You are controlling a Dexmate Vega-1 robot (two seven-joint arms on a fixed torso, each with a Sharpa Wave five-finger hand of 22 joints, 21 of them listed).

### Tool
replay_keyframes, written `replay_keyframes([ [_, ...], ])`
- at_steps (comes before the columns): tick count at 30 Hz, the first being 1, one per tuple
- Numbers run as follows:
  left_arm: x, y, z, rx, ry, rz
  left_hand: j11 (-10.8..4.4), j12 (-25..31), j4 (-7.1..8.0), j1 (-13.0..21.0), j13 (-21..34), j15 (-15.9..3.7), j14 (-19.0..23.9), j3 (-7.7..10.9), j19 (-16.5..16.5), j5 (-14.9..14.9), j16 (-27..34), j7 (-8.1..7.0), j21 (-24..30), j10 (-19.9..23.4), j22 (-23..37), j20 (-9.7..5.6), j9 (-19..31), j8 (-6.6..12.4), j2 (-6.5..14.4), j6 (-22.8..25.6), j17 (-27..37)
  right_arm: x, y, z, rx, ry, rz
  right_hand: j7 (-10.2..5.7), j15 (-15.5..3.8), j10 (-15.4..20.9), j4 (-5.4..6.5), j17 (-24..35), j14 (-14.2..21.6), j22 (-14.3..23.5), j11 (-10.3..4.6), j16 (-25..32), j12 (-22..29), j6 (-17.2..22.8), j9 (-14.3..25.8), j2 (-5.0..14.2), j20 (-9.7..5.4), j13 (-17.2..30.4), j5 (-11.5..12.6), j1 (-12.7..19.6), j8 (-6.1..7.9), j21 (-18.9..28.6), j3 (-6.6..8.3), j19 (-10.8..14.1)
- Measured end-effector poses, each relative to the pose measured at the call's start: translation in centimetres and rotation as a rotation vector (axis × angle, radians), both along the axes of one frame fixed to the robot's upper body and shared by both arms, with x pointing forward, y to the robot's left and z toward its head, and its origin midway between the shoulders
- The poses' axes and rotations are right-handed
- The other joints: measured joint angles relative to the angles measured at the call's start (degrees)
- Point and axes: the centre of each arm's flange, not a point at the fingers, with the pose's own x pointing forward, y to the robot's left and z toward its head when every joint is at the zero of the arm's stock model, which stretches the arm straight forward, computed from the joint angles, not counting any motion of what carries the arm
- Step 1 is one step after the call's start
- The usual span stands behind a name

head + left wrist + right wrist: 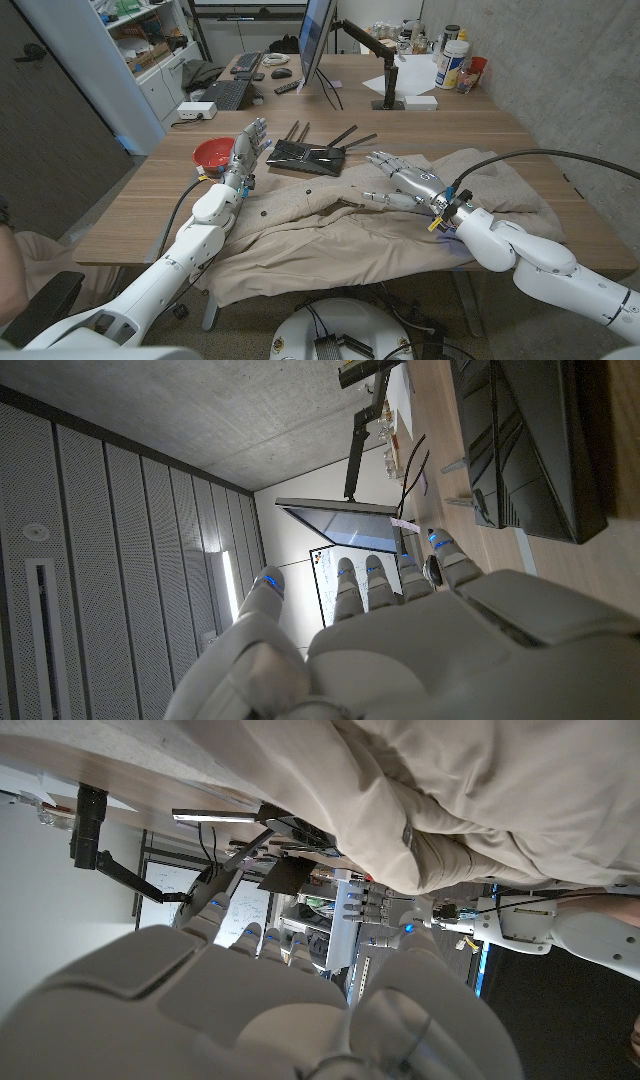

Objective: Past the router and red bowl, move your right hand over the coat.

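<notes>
A beige coat lies spread across the table's front half and hangs over its front edge; its folds show in the right wrist view. My right hand hovers over the coat's middle, fingers apart and holding nothing. A black router with several antennas sits just beyond the coat, also seen as a dark slab. A red bowl stands left of the router. My left hand stands between bowl and router, fingers stretched out, holding nothing.
A monitor on an arm, keyboards and small desk items fill the table's far part. Bottles and a red cup stand at the far right by a concrete wall. Shelving stands at the far left.
</notes>
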Motion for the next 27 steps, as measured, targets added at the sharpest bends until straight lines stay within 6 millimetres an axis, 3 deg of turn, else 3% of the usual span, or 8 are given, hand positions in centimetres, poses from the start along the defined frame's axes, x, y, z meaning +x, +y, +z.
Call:
replay_keyframes([
  [15, 0.04, 0.02, -0.05, -0.001, 0.003, 0.002, 0.00, 0.0, 0.00, 0.0, 0.0, 0.00, 0.0, 0.00, 0.0, 0.0, 0.0, 0.00, -0.4, 0.0, 0.0, 0.00, 0.0, 0.00, 0.0, 0.0, 0.0, 0.13, 0.36, -0.24, -0.030, 0.002, -0.009, 0.32, 0.00, -0.2, 0.00, 0.0, 0.0, 0.0, 0.69, 0.0, 0.0, -0.3, 0.0, 0.35, 0.00, 0.0, 0.0, 0.4, 0.00, 0.0, 0.00, 0.0],
  [20, 0.04, 0.05, -0.05, -0.002, 0.003, 0.004, 0.00, 0.0, 0.00, 0.0, 0.0, 0.00, 0.0, 0.00, 0.0, 0.0, 0.0, 0.00, -0.4, 0.0, 0.3, 0.00, 0.0, 0.00, 0.0, 0.0, 0.0, 0.13, 0.41, -0.29, -0.035, 0.001, -0.011, 0.72, 0.00, -0.2, -0.59, -0.1, 0.0, 0.0, 0.87, 0.4, 0.0, -0.7, 0.0, 0.83, -1.23, 0.0, 0.0, 0.8, 0.00, 0.2, 0.11, 0.8],
  [27, 0.04, 0.13, -0.06, -0.006, 0.003, 0.008, 0.00, 0.0, 0.00, 0.0, 0.0, 0.00, 0.0, 0.00, 0.0, 0.0, 0.0, 0.00, -0.4, 0.0, 0.3, 0.00, 0.0, 0.00, 0.0, 0.0, 0.0, 0.18, 0.56, -0.39, -0.046, 0.003, -0.012, 0.94, 0.00, -0.2, -1.00, -0.1, 0.0, 0.0, 1.48, 0.4, 0.4, -0.9, 0.0, 0.84, -1.24, 0.0, 0.0, 1.4, 0.00, 0.7, 0.15, 0.8],
])
